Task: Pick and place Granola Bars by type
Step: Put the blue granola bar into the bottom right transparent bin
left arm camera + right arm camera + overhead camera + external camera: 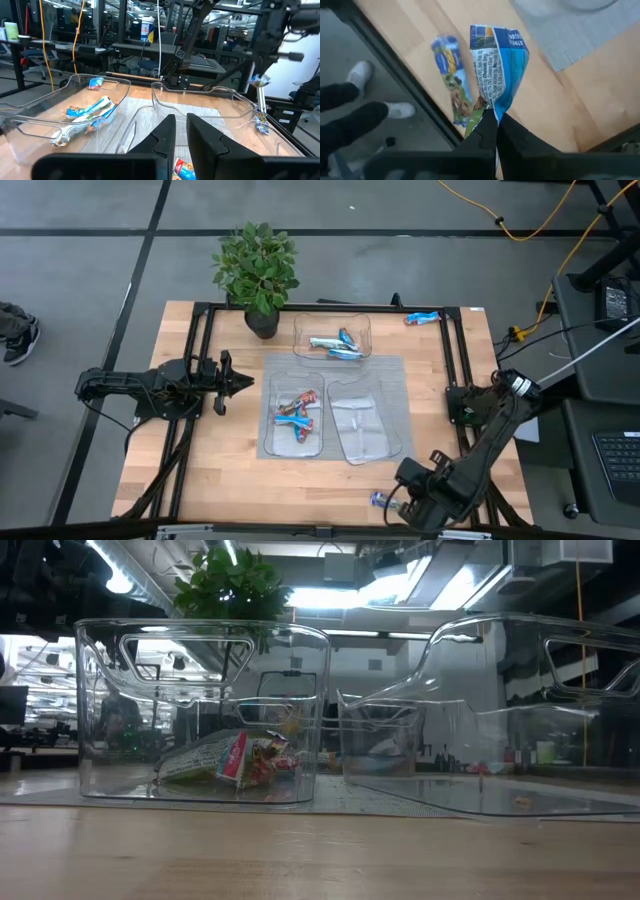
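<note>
Wooden table has little margin at the lower right of the high view, where the right gripper is clamped on only the end of a blue bar. Such a thin pinch may slip. A second bar lies near the edge and could be knocked off. Left gripper, jaws nearly together, waits at the left. The empty tray is close, with open room.

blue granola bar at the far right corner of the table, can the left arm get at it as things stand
Probably not. The blue wrapped granola bar lies at the far right corner, while the left claw sits at the left side with the clear plastic trays between. The right claw is shut on another bar.
</note>
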Available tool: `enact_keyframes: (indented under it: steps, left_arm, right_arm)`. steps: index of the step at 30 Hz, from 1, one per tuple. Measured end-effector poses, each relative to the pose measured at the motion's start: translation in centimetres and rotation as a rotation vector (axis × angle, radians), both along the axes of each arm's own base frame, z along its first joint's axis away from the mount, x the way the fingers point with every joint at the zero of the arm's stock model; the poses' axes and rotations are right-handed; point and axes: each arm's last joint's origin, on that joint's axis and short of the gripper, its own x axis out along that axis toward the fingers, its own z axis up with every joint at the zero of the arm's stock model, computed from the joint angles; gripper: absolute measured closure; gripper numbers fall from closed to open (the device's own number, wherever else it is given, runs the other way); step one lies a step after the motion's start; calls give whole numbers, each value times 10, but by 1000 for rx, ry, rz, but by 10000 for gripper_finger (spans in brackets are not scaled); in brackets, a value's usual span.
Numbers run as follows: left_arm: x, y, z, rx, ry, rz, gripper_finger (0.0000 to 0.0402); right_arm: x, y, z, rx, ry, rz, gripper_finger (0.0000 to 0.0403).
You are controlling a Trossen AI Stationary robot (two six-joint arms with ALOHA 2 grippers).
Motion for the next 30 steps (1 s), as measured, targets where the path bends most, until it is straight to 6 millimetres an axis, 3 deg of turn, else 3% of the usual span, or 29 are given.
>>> enact_keyframes:
  steps: [17, 25, 30]
  left_arm:
    - [0, 0, 0, 0, 0, 1, 359]
    - [0, 0, 0, 0, 0, 1, 363]
    - [0, 0, 0, 0, 0, 1, 360]
  right_arm:
    - [0, -11, 86, -109, -289, 89, 399]
    - [5, -23, 116, -180, -428, 150, 396]
    - [15, -41, 130, -221, -468, 191, 394]
